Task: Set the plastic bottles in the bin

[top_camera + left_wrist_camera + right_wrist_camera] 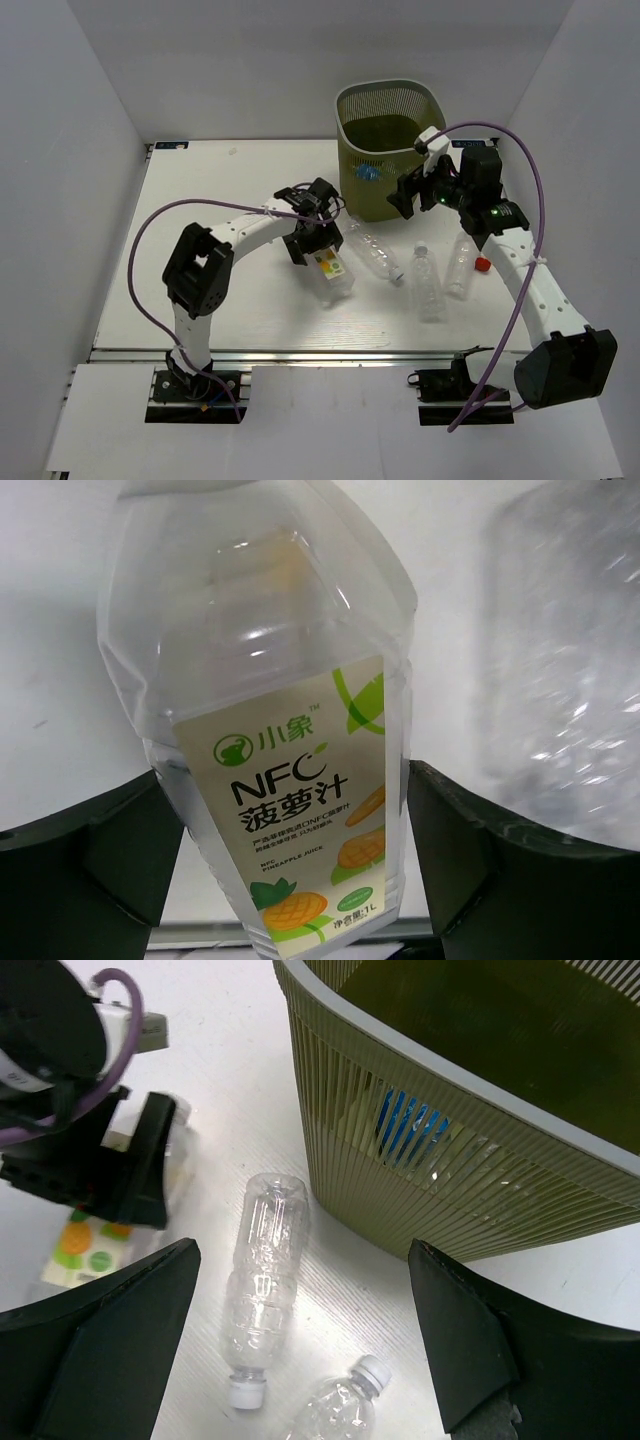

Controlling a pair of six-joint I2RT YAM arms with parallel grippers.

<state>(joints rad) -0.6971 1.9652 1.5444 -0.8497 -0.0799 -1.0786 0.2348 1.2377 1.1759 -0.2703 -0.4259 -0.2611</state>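
**A:** Why does the left gripper (310, 238) sit so low?

**B:** It has only just lifted the juice bottle (280, 730), I judge. It is held just off the table (200, 180), left of the others. The jaws stand wide on either side of its body, right at its walls. They grip it.

**A:** How does the bottle look?

**B:** Clear, squarish, seemingly empty. Its white label carries green and orange pineapple print.

**A:** And the right gripper (405, 195)?

**B:** Spread open, holding nothing, beside the olive bin (450, 1100). The white-capped bottle (262, 1270) and the red-capped bottle (465, 262) lie near it, not yet binned.
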